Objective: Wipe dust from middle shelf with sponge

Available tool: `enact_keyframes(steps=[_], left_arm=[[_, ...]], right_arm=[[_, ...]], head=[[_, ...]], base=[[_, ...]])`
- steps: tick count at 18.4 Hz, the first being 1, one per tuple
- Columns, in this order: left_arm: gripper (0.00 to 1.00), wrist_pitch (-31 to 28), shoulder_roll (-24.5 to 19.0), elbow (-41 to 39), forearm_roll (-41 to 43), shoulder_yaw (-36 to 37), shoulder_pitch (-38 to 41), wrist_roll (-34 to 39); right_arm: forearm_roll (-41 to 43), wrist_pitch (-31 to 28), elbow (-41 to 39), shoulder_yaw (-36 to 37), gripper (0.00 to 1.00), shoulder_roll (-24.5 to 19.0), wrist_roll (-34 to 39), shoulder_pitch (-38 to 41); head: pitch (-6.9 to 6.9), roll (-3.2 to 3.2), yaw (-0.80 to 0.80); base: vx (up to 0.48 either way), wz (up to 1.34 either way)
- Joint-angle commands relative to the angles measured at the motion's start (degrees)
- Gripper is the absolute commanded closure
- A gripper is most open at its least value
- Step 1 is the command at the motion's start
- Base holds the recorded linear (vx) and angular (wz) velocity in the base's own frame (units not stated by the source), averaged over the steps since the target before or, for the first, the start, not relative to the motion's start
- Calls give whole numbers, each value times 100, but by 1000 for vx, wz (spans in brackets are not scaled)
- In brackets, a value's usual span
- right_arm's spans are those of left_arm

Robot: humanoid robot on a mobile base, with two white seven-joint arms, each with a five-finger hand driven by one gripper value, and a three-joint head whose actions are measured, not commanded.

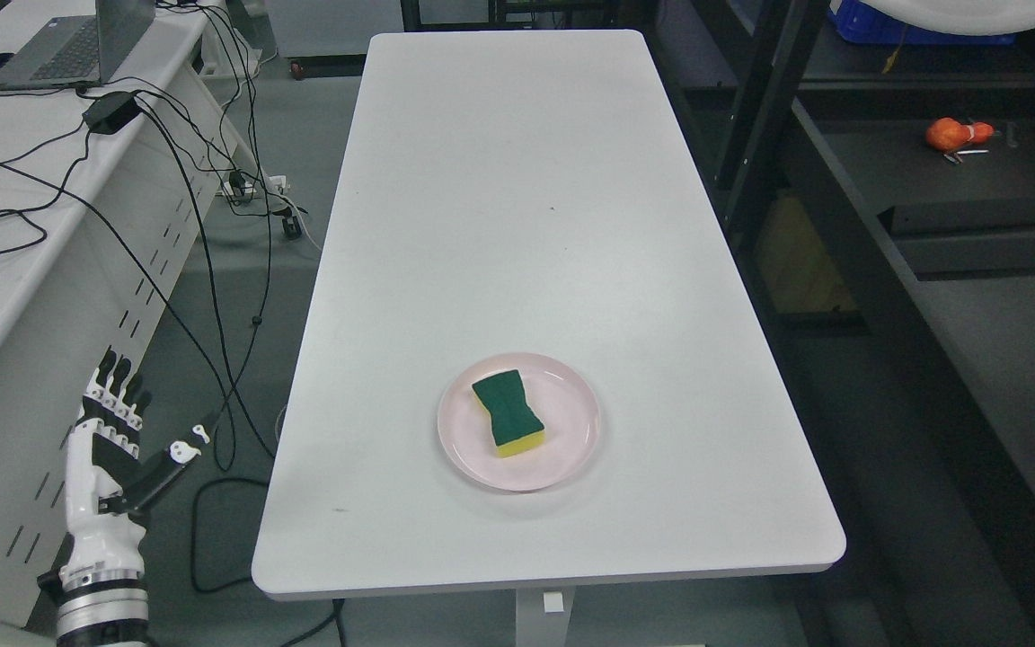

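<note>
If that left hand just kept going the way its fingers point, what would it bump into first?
Probably nothing soon. The left hand is open beside the white table, fingers pointing up and away along the gap by the white desk. Only black cables hang there; depth is unclear.

You have a waisted, hourglass-shaped sponge point(508, 412) with a dark green scouring layer on top and a yellow foam layer beneath. It lies flat, green side up, on a round pale pink plate point(571, 449), a little left of the plate's middle, with its long axis running slightly diagonal from upper left to lower right. You can see the yellow foam only along its near edge. The plate sits on the near part of a white rectangular table point(517, 198).
</note>
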State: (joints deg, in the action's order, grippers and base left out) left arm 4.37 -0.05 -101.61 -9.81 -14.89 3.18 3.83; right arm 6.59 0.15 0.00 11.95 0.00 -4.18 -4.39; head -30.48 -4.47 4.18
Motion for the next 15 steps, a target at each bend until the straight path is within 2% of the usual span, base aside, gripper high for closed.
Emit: enact_keyframes(steps=[1, 6, 10, 13, 15], left_arm=[[1, 2, -95, -25, -4, 215, 16, 4], [1, 20, -95, -25, -4, 224, 16, -23], [1, 274, -109, -25, 23, 311, -72, -101], [1, 511, -548, -25, 224, 320, -256, -706], [1, 861, -689, -17, 478, 338, -344, -1023]], right_arm=[[0, -419, -100, 0, 0, 100, -4, 0], [0, -419, -100, 0, 0, 100, 5, 0], [0, -419, -100, 0, 0, 100, 5, 0], [0, -419, -100, 0, 0, 100, 5, 0], [0, -419, -100, 0, 0, 100, 5, 0]], head=[[0, 0, 0], [0, 0, 0], [0, 0, 0], [0, 0, 0], [0, 0, 0]], base=[[0, 0], [9, -12], [34, -11], [24, 0], [17, -3]])
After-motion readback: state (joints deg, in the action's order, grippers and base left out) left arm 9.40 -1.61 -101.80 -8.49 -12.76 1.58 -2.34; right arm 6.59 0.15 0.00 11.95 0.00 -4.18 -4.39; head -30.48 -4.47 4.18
